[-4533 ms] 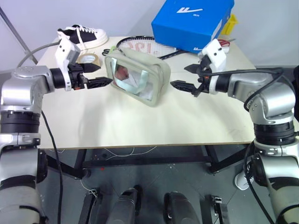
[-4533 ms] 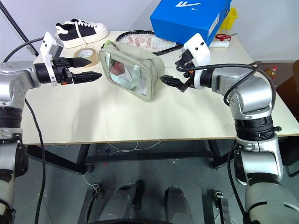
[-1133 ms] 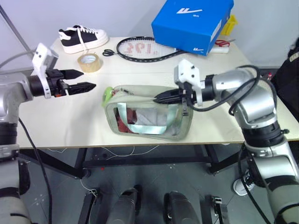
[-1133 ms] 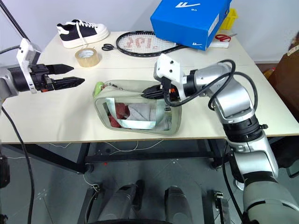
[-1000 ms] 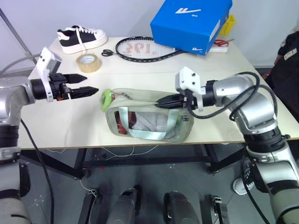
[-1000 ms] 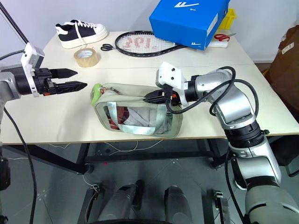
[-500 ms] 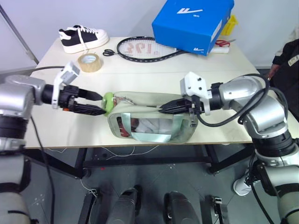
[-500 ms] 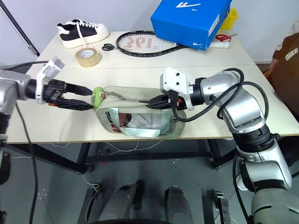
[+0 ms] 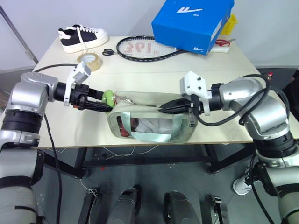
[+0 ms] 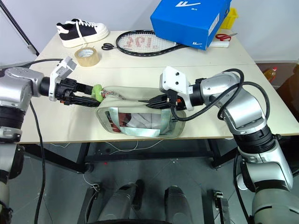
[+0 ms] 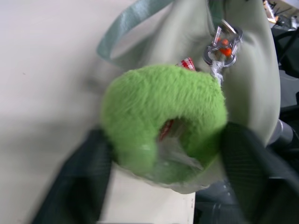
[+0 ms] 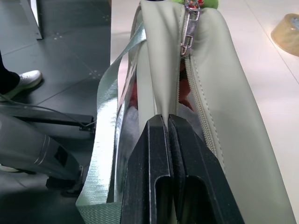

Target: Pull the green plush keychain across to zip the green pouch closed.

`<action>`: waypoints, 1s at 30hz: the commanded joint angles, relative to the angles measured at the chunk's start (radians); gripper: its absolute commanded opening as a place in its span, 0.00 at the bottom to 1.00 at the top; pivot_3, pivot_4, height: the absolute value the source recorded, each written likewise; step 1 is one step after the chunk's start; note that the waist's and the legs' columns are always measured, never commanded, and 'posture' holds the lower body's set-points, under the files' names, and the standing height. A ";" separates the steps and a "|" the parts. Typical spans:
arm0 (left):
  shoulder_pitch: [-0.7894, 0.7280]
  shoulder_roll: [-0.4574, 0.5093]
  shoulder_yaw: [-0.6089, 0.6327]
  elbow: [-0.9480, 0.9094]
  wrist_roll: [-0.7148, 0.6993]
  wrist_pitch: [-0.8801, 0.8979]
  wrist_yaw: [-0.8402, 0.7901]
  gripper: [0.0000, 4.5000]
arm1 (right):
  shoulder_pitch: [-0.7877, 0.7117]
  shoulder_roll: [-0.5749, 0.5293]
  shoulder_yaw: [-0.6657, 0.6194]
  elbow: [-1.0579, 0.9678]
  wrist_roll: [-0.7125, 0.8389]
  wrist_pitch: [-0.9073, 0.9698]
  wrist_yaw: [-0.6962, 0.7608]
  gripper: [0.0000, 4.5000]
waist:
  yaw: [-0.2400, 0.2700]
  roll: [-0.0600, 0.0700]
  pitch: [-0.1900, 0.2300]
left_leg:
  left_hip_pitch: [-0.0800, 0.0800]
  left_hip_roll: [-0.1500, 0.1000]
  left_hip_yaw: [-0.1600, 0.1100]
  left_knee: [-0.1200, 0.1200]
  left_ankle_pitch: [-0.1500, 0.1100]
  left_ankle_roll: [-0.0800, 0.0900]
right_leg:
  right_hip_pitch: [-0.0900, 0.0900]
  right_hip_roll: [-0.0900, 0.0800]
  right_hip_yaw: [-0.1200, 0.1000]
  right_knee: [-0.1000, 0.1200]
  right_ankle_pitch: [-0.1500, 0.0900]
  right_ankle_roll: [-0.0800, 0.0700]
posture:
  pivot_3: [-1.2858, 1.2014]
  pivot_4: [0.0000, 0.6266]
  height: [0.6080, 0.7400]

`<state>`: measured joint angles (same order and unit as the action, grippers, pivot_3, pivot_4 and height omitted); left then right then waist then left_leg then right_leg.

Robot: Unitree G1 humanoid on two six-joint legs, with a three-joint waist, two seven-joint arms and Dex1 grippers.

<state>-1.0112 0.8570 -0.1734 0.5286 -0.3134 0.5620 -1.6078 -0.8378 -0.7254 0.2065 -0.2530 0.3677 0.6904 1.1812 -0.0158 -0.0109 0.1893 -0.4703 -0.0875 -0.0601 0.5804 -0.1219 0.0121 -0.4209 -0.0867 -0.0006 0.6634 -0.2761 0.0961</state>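
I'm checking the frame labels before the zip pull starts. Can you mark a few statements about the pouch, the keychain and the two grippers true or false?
1. The left gripper has its fingers on either side of the green plush keychain. True.
2. The right gripper hangs free above the green pouch. False: it is shut on the pouch's top edge beside the zipper.
3. The zipper is fully closed. False: in the right wrist view it still gapes, with red contents showing through.
4. The keychain sits at the pouch's end nearest the left arm. True.
5. The tape roll lies on the pouch. False: it lies apart, on the table near the shoe.
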 commanded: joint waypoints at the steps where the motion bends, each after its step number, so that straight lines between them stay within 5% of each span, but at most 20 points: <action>1: -0.055 0.028 0.053 -0.017 -0.016 0.033 -0.004 0.27 | -0.003 -0.011 -0.014 -0.021 0.003 0.001 -0.013 0.00 | 0.000 0.000 0.000 | 0.000 0.000 0.000 0.000 0.000 0.000 | 0.000 0.000 0.000 0.000 0.001 0.001 | 0.52 0.24 1.00; 4: -0.079 0.027 0.068 -0.029 -0.030 0.069 0.001 0.00 | -0.003 -0.010 -0.015 -0.018 0.001 -0.001 -0.018 0.00 | -0.001 0.000 0.000 | 0.000 0.000 0.000 0.000 0.000 0.000 | 0.000 0.000 0.000 0.000 0.001 0.002 | 0.52 0.24 1.00; 13: -0.142 -0.041 0.072 -0.160 -0.118 0.244 0.001 0.00 | -0.022 0.002 -0.004 0.009 -0.006 -0.012 -0.025 0.00 | 0.000 0.000 0.000 | -0.002 0.000 -0.001 0.005 0.000 0.001 | 0.001 0.001 -0.002 0.000 0.001 0.003 | 0.52 0.24 1.00; 18: -0.010 0.000 -0.010 -0.304 -0.123 0.156 -0.007 0.00 | -0.027 0.006 -0.001 0.018 -0.012 -0.017 -0.036 0.00 | -0.006 0.000 0.000 | -0.002 0.000 -0.001 0.005 0.000 0.001 | 0.000 0.001 -0.001 0.002 0.001 0.003 | 0.52 0.24 1.00; 22: -0.002 0.003 -0.017 -0.247 -0.067 0.053 -0.003 0.00 | -0.027 0.003 -0.005 0.018 -0.011 -0.011 -0.045 0.00 | -0.001 0.000 0.000 | -0.002 0.000 -0.001 0.005 0.000 0.001 | 0.001 0.001 -0.001 0.002 0.001 0.003 | 0.52 0.24 1.00; 23: -0.019 -0.012 -0.005 -0.226 -0.067 0.056 0.017 0.13 | -0.026 0.003 -0.005 0.018 -0.010 -0.011 -0.047 0.00 | 0.001 0.000 0.000 | -0.002 0.000 -0.001 0.005 -0.001 0.001 | 0.001 0.001 -0.001 0.002 0.001 0.002 | 0.52 0.24 1.00; 25: -0.053 -0.025 0.011 -0.200 -0.077 0.077 0.024 0.23 | -0.026 0.006 -0.004 0.021 -0.012 -0.012 -0.051 0.00 | 0.003 0.000 0.000 | -0.001 0.000 -0.001 0.006 -0.001 0.002 | 0.001 0.001 -0.002 0.001 0.001 0.002 | 0.52 0.24 1.00; 30: -0.117 0.015 0.019 -0.185 -0.099 0.126 -0.001 0.76 | -0.030 0.015 0.001 0.037 -0.015 -0.023 -0.057 0.00 | 0.000 0.000 0.000 | -0.003 0.000 -0.002 0.007 -0.001 0.002 | 0.000 0.001 -0.002 0.002 0.001 0.003 | 0.52 0.24 1.00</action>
<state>-1.0851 0.8309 -0.1825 0.3427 -0.3971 0.6730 -1.5926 -0.8428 -0.7149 0.2237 -0.2121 0.3568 0.6788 1.1287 -0.0159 -0.0109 0.1895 -0.4737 -0.0872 -0.0619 0.5877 -0.1232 0.0144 -0.4205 -0.0850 -0.0028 0.6651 -0.2749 0.0988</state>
